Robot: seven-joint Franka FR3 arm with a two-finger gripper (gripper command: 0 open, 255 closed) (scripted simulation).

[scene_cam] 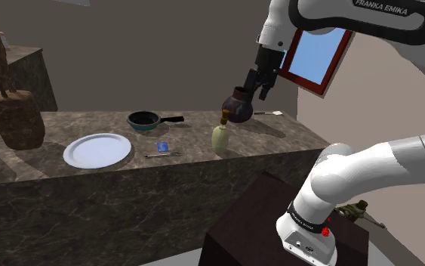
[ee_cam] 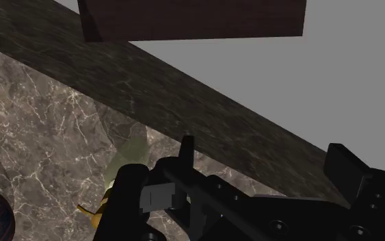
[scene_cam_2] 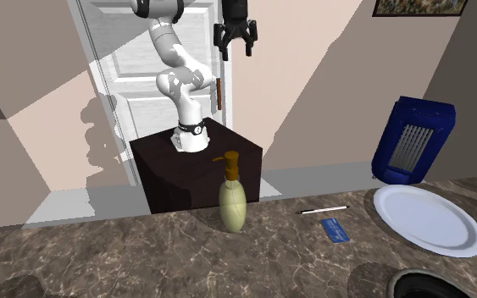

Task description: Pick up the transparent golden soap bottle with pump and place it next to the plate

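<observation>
Soap bottle, pale yellow-green body with amber pump: upright on marble counter, below my gripper, untouched. My jaws wide, nothing between. White plate farther off, past blue card.

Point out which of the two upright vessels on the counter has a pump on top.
The pale yellowish bottle, topped by a brown pump, standing near the counter's front edge. The dark round jug beside it has none.

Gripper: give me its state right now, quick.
Gripper: open, holding nothing; the soap bottle stands apart, lower down.
</observation>
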